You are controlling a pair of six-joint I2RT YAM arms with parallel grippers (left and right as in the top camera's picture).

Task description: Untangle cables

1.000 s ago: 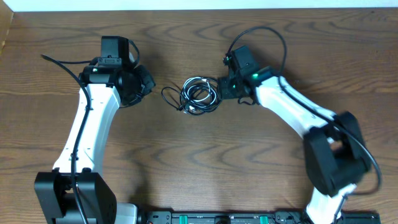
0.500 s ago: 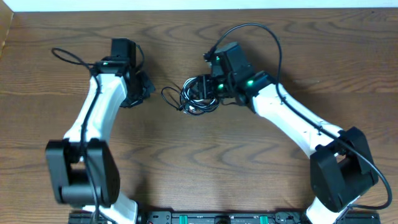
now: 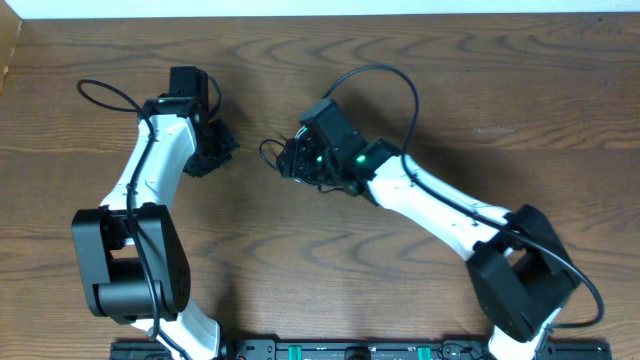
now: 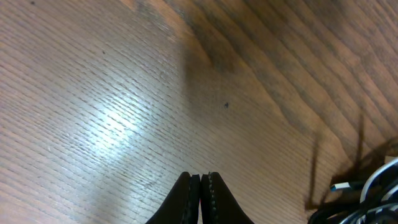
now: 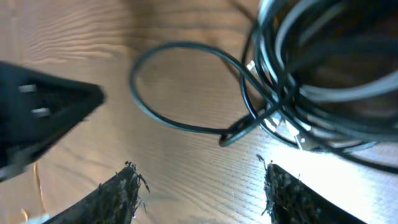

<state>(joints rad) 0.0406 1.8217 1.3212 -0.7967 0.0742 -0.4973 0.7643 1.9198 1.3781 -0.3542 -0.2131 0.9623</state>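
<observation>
The cables lie in a tangled bundle at the table's middle; in the overhead view only a black loop [image 3: 266, 152] sticks out to the left of my right gripper [image 3: 297, 162], which hovers over the bundle. In the right wrist view the jaws [image 5: 202, 183] are open and empty, with coiled black and pale cables [image 5: 317, 81] just beyond them and a black loop [image 5: 180, 87] ending near a small plug. My left gripper [image 3: 224, 148] is shut and empty, left of the bundle. In the left wrist view its jaws [image 4: 201, 182] are over bare wood, with the cables [image 4: 373, 199] at the lower right.
Thick black arm cables arc above each wrist [image 3: 375, 75] [image 3: 100, 90]. The wooden table [image 3: 300, 260] stretches toward the front edge, where the arm bases and a black rail [image 3: 350, 350] sit. The left gripper's tip [image 5: 43, 118] shows at the left of the right wrist view.
My right gripper has moved left, from beside the bundle's right edge to over it, now covering most of it. My left arm has shifted slightly; its gripper stays left of the cables.
</observation>
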